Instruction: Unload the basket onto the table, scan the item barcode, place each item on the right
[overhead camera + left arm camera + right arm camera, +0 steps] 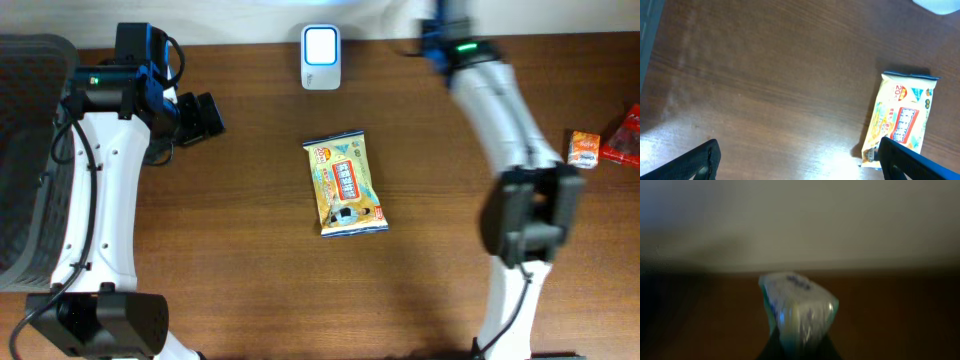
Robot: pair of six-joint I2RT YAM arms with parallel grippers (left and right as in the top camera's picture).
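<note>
Brown wood table (250, 250) seen from above, dark and glossy, filling most of the view. A grey mesh basket (25, 150) sits at its left edge. Two white robot arms with black joints reach over the wood: the left arm (100, 200) runs up the left side beside the basket, and the right arm (495, 100) reaches up from the bottom edge toward the top edge.

The left gripper (207, 117) points toward the middle of the table, its two black fingers spread wide with nothing between them; its own camera shows bare wood in the gap.

A yellow packet (346, 186) with printed pictures and red lettering lies flat near the centre of the table, long side running top to bottom, touched by neither arm. A small white scanner (321, 57) with a lit square window stands at the top edge, straight above the yellow packet and apart from it.

The right gripper (799, 352), near the top edge of the table and well away from the scanner, is pressed together on a pale packet (797, 310) with blue and green tints, pinching its lower end. That view is blurred, so no print or barcode can be made out.

A red packet (626, 138) and a small orange box (584, 149) lie side by side at the far right edge
</note>
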